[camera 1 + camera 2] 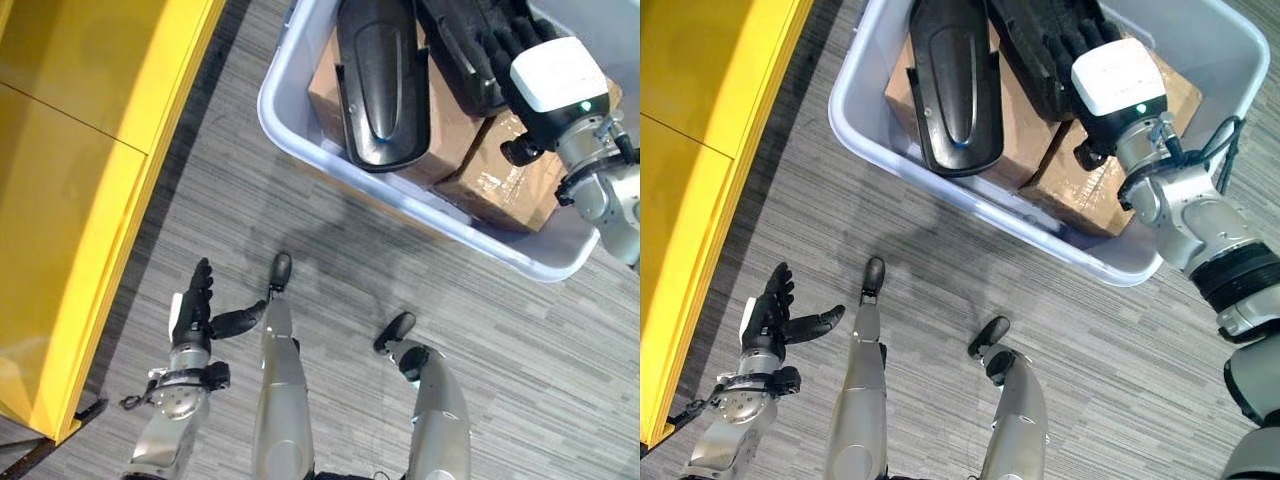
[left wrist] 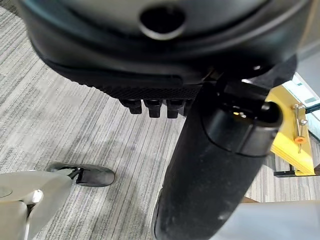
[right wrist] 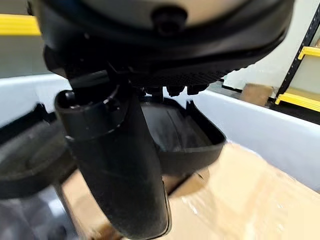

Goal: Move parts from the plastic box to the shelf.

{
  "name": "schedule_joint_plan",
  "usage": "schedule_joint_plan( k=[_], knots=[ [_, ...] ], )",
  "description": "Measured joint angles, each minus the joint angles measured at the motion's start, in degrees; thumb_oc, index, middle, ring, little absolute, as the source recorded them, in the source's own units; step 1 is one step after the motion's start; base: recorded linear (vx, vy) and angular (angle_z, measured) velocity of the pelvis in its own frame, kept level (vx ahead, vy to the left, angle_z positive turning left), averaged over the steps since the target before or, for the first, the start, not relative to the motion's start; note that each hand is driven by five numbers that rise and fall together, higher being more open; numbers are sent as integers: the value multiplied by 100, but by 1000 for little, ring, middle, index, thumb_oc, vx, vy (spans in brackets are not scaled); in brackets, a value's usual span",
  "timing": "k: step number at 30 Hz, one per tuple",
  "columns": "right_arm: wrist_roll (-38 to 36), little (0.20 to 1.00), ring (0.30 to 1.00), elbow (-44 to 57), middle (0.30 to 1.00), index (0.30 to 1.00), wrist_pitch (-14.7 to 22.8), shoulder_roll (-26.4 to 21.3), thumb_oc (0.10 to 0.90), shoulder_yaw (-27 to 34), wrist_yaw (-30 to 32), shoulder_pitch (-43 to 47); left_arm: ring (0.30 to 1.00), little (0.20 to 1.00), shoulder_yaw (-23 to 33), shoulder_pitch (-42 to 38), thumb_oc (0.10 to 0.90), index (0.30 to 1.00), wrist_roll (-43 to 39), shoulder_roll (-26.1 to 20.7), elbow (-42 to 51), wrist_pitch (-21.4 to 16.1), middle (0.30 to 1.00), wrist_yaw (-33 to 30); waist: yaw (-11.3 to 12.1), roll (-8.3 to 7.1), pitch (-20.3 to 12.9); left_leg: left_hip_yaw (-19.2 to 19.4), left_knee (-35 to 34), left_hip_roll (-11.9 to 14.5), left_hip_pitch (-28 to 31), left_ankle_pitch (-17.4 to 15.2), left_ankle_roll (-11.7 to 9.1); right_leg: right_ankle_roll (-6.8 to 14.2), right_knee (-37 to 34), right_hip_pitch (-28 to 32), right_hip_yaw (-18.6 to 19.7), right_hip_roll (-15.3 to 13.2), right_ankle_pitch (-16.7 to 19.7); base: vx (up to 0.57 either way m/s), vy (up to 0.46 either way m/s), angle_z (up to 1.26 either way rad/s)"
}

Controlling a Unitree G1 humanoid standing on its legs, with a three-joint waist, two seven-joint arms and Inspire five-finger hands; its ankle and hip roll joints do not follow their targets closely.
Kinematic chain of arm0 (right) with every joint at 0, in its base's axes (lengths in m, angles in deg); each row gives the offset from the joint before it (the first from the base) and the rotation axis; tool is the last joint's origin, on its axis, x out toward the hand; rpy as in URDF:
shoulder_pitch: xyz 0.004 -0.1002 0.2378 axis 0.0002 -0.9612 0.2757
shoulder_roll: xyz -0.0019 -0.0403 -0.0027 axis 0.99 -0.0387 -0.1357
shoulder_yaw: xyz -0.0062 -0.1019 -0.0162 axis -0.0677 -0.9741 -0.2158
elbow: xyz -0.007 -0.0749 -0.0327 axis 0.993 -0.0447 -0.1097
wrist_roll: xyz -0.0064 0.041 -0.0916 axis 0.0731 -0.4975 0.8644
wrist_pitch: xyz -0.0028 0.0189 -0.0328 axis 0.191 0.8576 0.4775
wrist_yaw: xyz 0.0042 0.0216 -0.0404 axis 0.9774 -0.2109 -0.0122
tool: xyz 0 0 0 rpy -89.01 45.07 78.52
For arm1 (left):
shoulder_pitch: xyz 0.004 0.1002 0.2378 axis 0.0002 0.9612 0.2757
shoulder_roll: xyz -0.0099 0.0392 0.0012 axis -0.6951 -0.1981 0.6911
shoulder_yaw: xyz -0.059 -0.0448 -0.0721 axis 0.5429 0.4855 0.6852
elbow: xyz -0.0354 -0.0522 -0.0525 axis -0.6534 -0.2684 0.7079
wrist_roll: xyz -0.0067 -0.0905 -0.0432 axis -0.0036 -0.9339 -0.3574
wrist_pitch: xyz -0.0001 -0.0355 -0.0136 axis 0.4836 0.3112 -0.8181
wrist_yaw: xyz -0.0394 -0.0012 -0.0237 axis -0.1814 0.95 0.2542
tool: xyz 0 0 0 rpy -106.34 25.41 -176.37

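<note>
A pale plastic box [image 1: 300, 140] stands on the floor ahead, to the right. In it a long black moulded shell [image 1: 382, 80] and a second black ribbed part [image 1: 465, 50] lie on brown cardboard cartons [image 1: 500, 180]. My right hand [image 1: 1070, 40] reaches into the box over the ribbed part with its fingers straight and nothing gripped. In the right wrist view its thumb [image 3: 120, 170] hangs above a brown carton, beside a black tray-like part [image 3: 185, 135]. My left hand [image 1: 195, 305] hovers low over the carpet beside the yellow shelf [image 1: 70, 200], open and empty, thumb [image 2: 215, 165] spread.
The yellow shelf runs along the whole left side, its edge close to my left arm. Grey striped carpet [image 1: 330, 260] lies between shelf and box. The box's white wall [image 3: 260, 130] rises beside the right hand. A yellow rack [image 2: 295, 145] stands further off.
</note>
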Motion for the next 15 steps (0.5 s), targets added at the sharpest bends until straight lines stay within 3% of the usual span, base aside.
schedule_joint_plan(
  k=[8, 15],
  knots=[
    [-85, 1000, 1000, -676, 1000, 1000, -50, 219, 900, -22, -2, 418, 1000, 1000, -8, -21, 900, 1000, -9, -2, 32, -46, 1000, -48, 19, 1, -1, -45, 9, -20, -291, 63, 3, -55, 182, -335, -12, -57, -48, 5, -2, 1],
    [-105, 1000, 1000, -928, 1000, 1000, -102, 357, 900, -462, 26, 991, 1000, 1000, -18, 0, 900, 1000, -215, 0, 112, -221, 1000, -162, 95, 23, -4, -169, 57, -59, -842, 152, 25, -174, 576, -979, -28, -183, -227, 9, -8, 7]
  ],
)
